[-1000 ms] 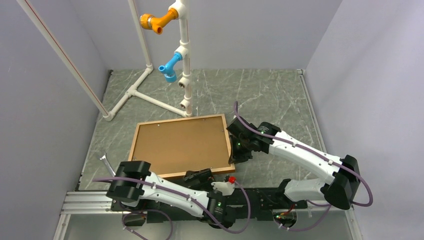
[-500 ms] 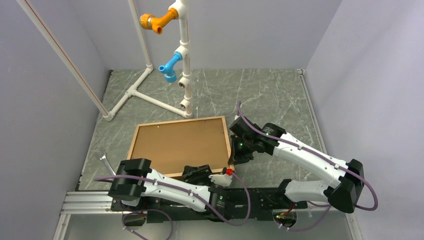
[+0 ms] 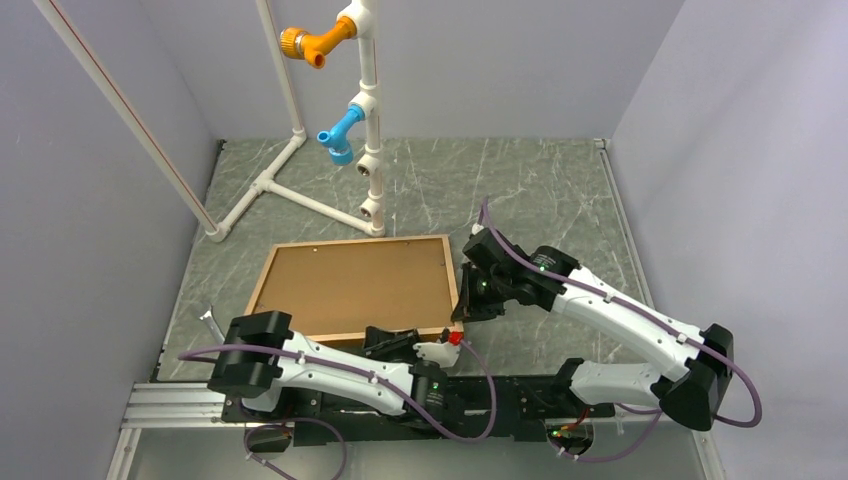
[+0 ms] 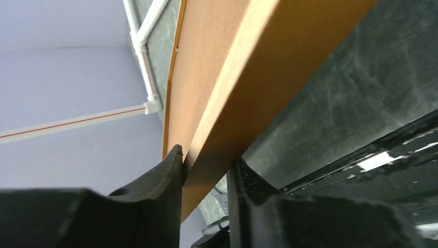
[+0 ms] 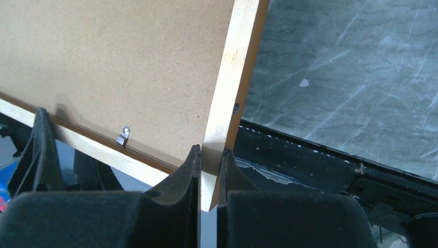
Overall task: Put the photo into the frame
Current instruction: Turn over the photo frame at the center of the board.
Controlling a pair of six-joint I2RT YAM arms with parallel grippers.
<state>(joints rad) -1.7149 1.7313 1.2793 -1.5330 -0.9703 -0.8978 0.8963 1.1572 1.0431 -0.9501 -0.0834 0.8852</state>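
The frame (image 5: 231,88) is held back-up, apparently raised off the table (image 3: 520,190), 2 grips sharing its weight. The right gripper (image 5: 209,152) clamps its right rail and the left gripper (image 4: 206,157) pinches its near rail. The backing board (image 3: 352,285) fills it, and the photo is hidden.

Walls: plain pale lilac-grey panels (image 3: 520,70) at 9, 12 and 3 o'clock, evenly lit.
Table top: dark grey-green marble pattern (image 3: 540,180) with pale veins.
Pipe stand: white upright (image 3: 366,70) at 12 o'clock, with an orange fitting (image 3: 310,42) above a blue fitting (image 3: 340,132).
Slanted pipe: white with a red stripe (image 3: 129,120), at 10 o'clock.
Rail: aluminium (image 3: 170,402), at 7 o'clock along the near edge.
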